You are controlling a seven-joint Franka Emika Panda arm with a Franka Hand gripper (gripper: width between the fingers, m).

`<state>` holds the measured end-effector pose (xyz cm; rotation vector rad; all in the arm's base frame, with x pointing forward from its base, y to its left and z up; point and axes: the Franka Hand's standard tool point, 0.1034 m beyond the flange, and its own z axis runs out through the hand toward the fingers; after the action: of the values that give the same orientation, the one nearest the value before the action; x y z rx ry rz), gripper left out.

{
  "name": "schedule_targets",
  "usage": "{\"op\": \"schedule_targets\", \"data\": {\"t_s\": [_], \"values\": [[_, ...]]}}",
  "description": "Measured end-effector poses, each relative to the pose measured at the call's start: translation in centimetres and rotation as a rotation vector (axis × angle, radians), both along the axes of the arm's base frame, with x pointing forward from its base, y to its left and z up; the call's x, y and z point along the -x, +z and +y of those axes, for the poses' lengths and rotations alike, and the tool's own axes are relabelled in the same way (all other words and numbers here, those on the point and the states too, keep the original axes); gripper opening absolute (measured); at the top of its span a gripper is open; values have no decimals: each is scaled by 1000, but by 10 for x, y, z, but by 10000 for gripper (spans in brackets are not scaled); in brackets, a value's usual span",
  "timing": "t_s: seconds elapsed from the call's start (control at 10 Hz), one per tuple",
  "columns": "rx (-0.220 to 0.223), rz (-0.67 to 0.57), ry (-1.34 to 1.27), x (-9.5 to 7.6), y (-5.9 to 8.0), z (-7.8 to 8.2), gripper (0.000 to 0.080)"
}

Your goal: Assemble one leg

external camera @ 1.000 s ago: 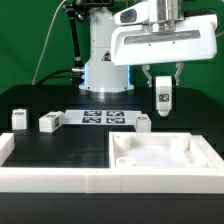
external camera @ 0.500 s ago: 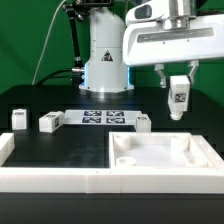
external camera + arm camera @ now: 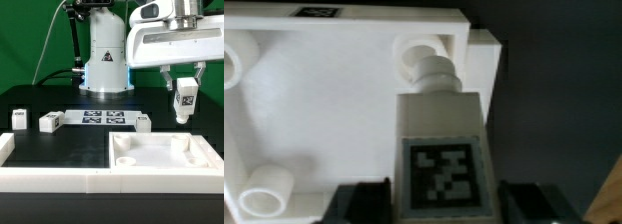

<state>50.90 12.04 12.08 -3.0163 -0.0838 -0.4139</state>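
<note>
My gripper (image 3: 184, 88) is shut on a white leg (image 3: 184, 100) with a black-and-white tag and holds it in the air above the far right corner of the wide white square panel (image 3: 160, 160). In the wrist view the leg (image 3: 441, 140) sits between the two dark fingers (image 3: 363, 203), its threaded tip pointing toward a round corner recess (image 3: 423, 55) of the panel (image 3: 331, 100). Three other legs lie on the table: two at the exterior view's left (image 3: 18, 120) (image 3: 48, 121) and one near the panel's far edge (image 3: 143, 122).
The marker board (image 3: 103, 117) lies flat on the black table behind the panel. A white rail (image 3: 50, 178) runs along the table's front, with a short piece at the exterior view's left (image 3: 5, 146). The robot's white base (image 3: 105, 55) stands at the back.
The gripper has carried the leg toward the exterior view's right, then a little further right. The legs on the table have not moved.
</note>
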Motion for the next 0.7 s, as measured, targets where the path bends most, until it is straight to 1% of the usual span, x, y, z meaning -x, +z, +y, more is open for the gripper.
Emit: {"op": "schedule_targets", "data": {"t_s": [0.1, 0.2, 0.3, 0.4, 0.6, 0.7], "values": [[9, 4, 27, -4, -7, -3, 291], [5, 2, 32, -16, -6, 0, 291], [6, -12, 54, -35, -2, 3, 291], [8, -24, 75, -48, -2, 5, 291], [16, -46, 121, -66, -2, 8, 291], [25, -67, 154, -70, -3, 8, 291]]}}
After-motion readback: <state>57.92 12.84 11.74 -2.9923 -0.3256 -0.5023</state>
